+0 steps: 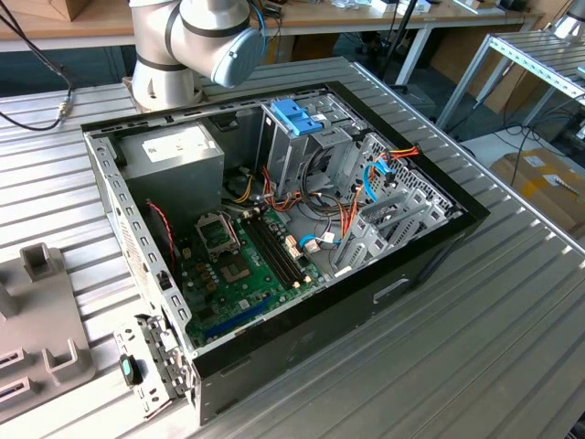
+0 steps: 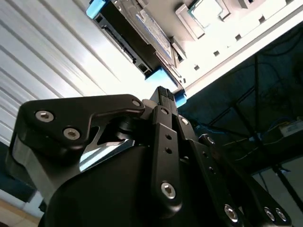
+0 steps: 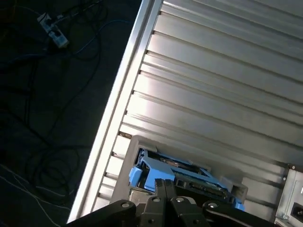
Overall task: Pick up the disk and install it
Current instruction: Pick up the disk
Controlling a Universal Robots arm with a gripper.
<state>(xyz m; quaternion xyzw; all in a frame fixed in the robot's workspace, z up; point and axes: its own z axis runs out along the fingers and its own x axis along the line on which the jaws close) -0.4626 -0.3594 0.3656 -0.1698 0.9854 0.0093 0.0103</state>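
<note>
Ribbed metal table point(image 1: 512, 347), wooden benches point(image 1: 347, 14) behind, cable-strewn floor point(image 3: 47, 118).

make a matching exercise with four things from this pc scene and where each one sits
Things:
1. disk
2. blue bracket
3. motherboard
4. power supply

Places:
a. on top of the drive cage
b. flat on the floor of the open case
c. on the ribbed table, just beyond the gripper
d. in the case corner nearest the arm's base

Pairs: 1-c, 2-a, 3-b, 4-d
</note>
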